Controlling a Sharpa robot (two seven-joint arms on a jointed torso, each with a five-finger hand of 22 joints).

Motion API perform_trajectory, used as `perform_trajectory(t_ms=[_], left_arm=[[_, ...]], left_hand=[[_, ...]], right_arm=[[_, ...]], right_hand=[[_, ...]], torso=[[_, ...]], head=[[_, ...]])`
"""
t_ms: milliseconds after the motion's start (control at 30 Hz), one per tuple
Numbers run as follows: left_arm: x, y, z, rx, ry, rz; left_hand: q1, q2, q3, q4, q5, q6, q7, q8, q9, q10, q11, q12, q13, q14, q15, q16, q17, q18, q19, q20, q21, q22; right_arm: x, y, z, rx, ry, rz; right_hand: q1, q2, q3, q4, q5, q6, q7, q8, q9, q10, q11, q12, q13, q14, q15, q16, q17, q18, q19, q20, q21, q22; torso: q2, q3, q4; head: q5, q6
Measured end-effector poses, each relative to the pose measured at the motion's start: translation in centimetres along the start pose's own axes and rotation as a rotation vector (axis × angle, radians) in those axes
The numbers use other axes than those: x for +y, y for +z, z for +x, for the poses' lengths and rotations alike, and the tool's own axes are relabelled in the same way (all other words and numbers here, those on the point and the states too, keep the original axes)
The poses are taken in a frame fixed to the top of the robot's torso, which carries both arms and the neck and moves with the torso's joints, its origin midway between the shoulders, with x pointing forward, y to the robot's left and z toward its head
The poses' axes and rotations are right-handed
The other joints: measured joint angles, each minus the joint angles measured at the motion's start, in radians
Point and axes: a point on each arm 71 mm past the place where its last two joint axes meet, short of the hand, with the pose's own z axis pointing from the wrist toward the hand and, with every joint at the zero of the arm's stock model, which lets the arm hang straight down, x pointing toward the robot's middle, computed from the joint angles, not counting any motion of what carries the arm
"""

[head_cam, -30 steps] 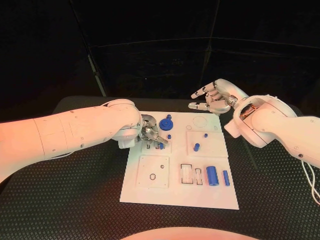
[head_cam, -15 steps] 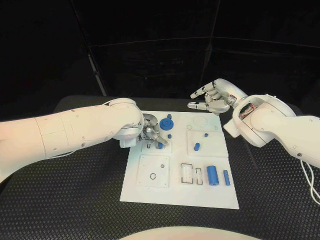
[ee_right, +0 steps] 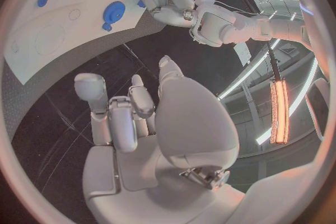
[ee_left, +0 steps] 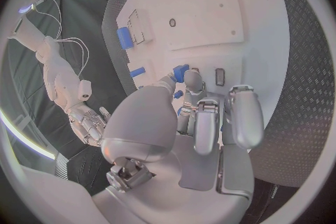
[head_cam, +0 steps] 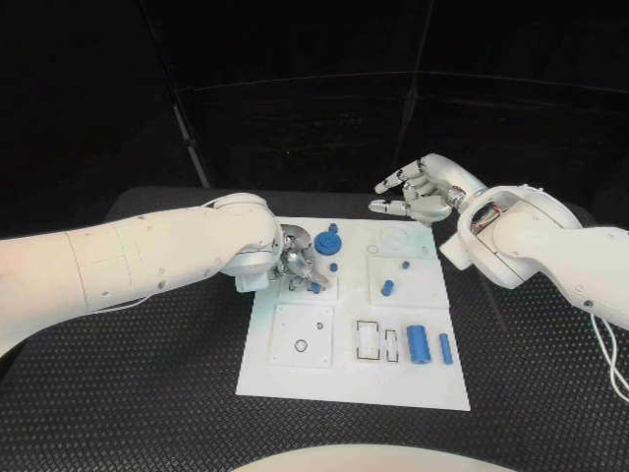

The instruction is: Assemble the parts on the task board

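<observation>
White plate of the task board (head_cam: 346, 379) is lying in the middle of the black table (head_cam: 144, 393), and the left hand (head_cam: 298, 264) is working low over its far-left corner. Its fingers are curling around a small blue part (ee_left: 181, 71), pinching it at the tips; whether the piece is already sitting in its slot is hard to say from here. Just beyond that hand a blue gear-shaped part (head_cam: 326, 244) is lying flat on the board. Nearer the middle a short blue peg (head_cam: 387, 289) is resting, and at the near right a blue cylinder (head_cam: 421, 344) is lying beside a thin blue bar (head_cam: 445, 348). The right hand (head_cam: 418, 193) is hovering beyond the board's far edge, fingers partly curled, holding nothing.
</observation>
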Motion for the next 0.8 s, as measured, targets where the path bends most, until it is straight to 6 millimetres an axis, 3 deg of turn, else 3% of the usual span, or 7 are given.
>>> perform_trajectory(t_ms=[33, 200, 333, 433, 800], left_arm=[[0.0, 0.0, 0.0, 0.000, -0.001, 0.000], [0.3, -0.1, 0.0, 0.000, -0.008, -0.001], [0.5, -0.3, 0.1, -0.003, -0.013, 0.000], [0.7, -0.5, 0.1, -0.010, -0.021, 0.001], [1.2, -1.3, 0.4, -0.049, -0.066, 0.020]], left_hand=[[-0.021, -0.013, 0.059, -0.027, 0.000, -0.002, 0.002, 0.004, 0.000, 0.004, 0.004, 0.000, -0.002, 0.000, 0.000, 0.000, 0.000, 0.000, 0.000, 0.000, 0.000, 0.000], [-0.060, -0.046, 0.149, -0.067, 0.000, -0.005, 0.005, 0.011, 0.000, 0.006, 0.006, 0.000, -0.005, 0.000, 0.000, 0.000, 0.000, 0.000, 0.000, 0.000, 0.000, 0.002], [-0.066, -0.052, 0.159, -0.063, 0.000, -0.009, 0.002, 0.019, 0.000, 0.005, 0.006, 0.000, -0.006, 0.000, 0.000, 0.000, 0.000, 0.000, 0.000, 0.000, 0.000, 0.001], [-0.077, -0.063, 0.213, -0.100, -0.001, -0.011, 0.003, 0.019, -0.001, 0.007, 0.004, 0.000, -0.003, 0.000, 0.000, 0.000, 0.000, 0.000, 0.000, 0.000, 0.000, -0.001], [-0.099, -0.085, 0.260, -0.111, -0.001, -0.013, 0.006, 0.030, -0.001, 0.012, 0.002, 0.000, 0.000, 0.000, 0.000, 0.000, 0.000, 0.000, 0.000, 0.000, 0.000, -0.001]], right_arm=[[0.0, 0.0, 0.0, 0.000, 0.000, 0.000], [0.0, 0.0, 0.0, 0.000, 0.000, 0.001], [0.0, 0.0, 0.0, 0.000, 0.000, 0.001], [-0.1, 0.0, 0.0, -0.001, 0.000, 0.001], [-0.2, 0.1, -0.1, -0.002, -0.001, 0.004]], right_hand=[[0.000, 0.000, 0.000, 0.000, 0.000, 0.000, 0.000, 0.000, 0.000, 0.000, 0.000, 0.000, 0.000, 0.000, 0.000, 0.000, 0.000, 0.000, 0.000, 0.000, 0.000, 0.000], [0.000, 0.000, 0.000, 0.000, 0.000, 0.000, 0.000, 0.000, 0.000, 0.000, 0.000, 0.000, 0.000, 0.000, 0.000, 0.000, 0.000, 0.000, 0.000, 0.000, 0.000, 0.000], [0.000, 0.000, 0.000, 0.000, 0.000, 0.000, 0.000, 0.000, 0.000, 0.000, 0.000, 0.000, 0.000, 0.000, 0.000, 0.000, 0.000, 0.000, 0.000, 0.000, 0.000, 0.000], [0.000, 0.000, 0.000, 0.000, 0.000, 0.000, 0.000, 0.000, 0.000, 0.000, 0.000, 0.000, 0.000, 0.000, 0.000, 0.000, 0.001, 0.000, 0.000, 0.000, 0.000, 0.000], [0.000, 0.000, 0.000, 0.000, 0.000, 0.000, 0.000, 0.000, 0.000, 0.000, 0.000, 0.000, 0.000, 0.000, 0.000, 0.000, 0.001, 0.000, 0.000, 0.000, 0.000, 0.000]], torso=[[0.000, 0.0000, 0.0000], [0.000, -0.0003, 0.0002], [0.000, -0.0004, 0.0004], [0.000, -0.0004, 0.0004], [0.000, -0.0001, 0.0011]], head=[[0.000, 0.000], [0.000, -0.001], [0.001, -0.001], [0.001, -0.001], [0.003, 0.002]])
